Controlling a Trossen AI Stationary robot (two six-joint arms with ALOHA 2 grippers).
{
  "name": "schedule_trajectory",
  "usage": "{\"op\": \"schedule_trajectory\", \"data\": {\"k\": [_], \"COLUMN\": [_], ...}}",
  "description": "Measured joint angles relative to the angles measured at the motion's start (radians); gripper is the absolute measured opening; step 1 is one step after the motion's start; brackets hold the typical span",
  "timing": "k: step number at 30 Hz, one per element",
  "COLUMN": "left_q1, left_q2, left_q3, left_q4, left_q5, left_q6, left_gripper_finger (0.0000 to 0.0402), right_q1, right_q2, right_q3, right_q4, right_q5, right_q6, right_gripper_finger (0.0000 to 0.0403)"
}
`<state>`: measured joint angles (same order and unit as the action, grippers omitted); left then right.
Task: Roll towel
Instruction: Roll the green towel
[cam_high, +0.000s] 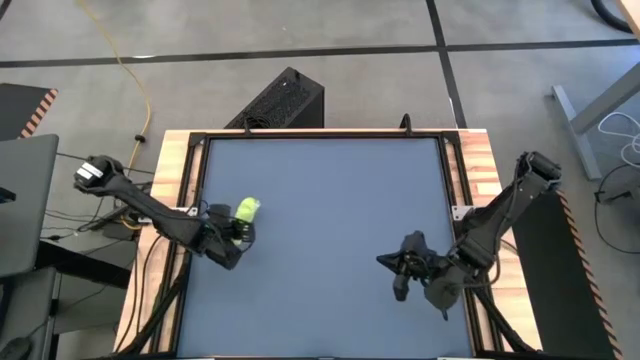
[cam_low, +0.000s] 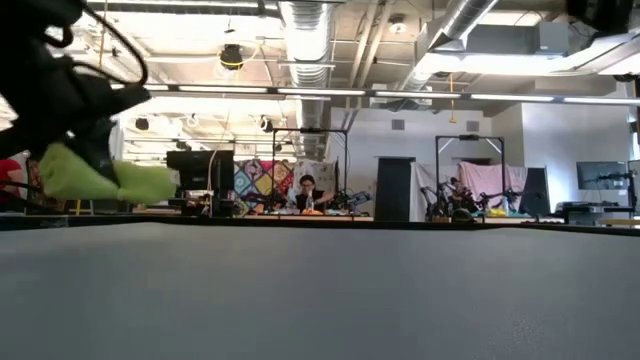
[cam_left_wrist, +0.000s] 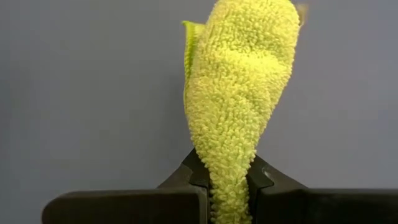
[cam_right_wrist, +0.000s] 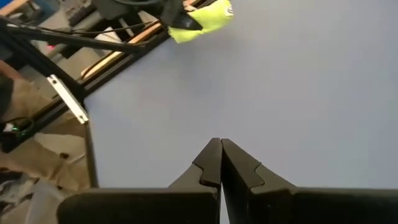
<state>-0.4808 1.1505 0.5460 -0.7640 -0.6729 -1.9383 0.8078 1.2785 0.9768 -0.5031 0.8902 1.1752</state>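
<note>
towel (cam_high: 246, 209) in left gripper (cam_high: 238, 224), above table (cam_high: 330, 230)

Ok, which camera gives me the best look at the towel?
The left wrist view: the towel fills the frame, pinched in the left gripper. The high view shows a small green blob; the low view shows it held off the table at the edge; the right wrist view shows it far off.

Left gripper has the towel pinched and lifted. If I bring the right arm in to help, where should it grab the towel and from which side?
Probably the free end of the towel, the bunched tip sticking out past the left gripper, which is shut on its other end. Come from the table's middle, where the right gripper waits shut; it must open first. The low view shows the towel off the table.
</note>
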Motion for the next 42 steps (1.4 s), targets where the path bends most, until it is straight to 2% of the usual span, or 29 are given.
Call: {"op": "schedule_trajectory", "data": {"k": [5,10,14,19,30,35,42], "left_q1": [-0.004,-0.002,0.003,0.024,0.158,0.191,0.239], "left_q2": [0.036,0.065,0.082,0.080,0.079,0.066,0.013], "left_q3": [-0.037,-0.036,-0.035,-0.035,-0.053,-0.046,-0.017], "left_q4": [-0.005,0.031,0.049,0.133,0.164,0.163,0.106], "left_q5": [0.031,0.013,0.013,0.020,0.333,0.374,0.377], "left_q6": [-0.056,-0.013,0.012,0.013,0.024,0.172,0.284], "left_gripper_finger": [0.0015,0.0024,0.0053,0.0110,0.0221,0.0253,0.0259], "right_q1": [-0.050,-0.079,-0.090,-0.090,-0.064,-0.044,-0.032], "right_q2": [0.000,0.000,0.000,0.000,0.000,0.000,0.000], "right_q3": [0.000,0.000,0.000,0.000,0.000,0.000,0.000], "right_q4": [0.092,0.116,0.122,0.124,0.135,0.142,0.164], "right_q5": [-0.077,-0.122,-0.134,-0.134,-0.134,-0.134,-0.134], "right_q6": [-0.104,-0.124,-0.130,-0.137,-0.139,-0.140,-0.137], "right_gripper_finger": [0.0028,0.0028,0.0028,0.0028,0.0028,0.0028,0.0028]}}
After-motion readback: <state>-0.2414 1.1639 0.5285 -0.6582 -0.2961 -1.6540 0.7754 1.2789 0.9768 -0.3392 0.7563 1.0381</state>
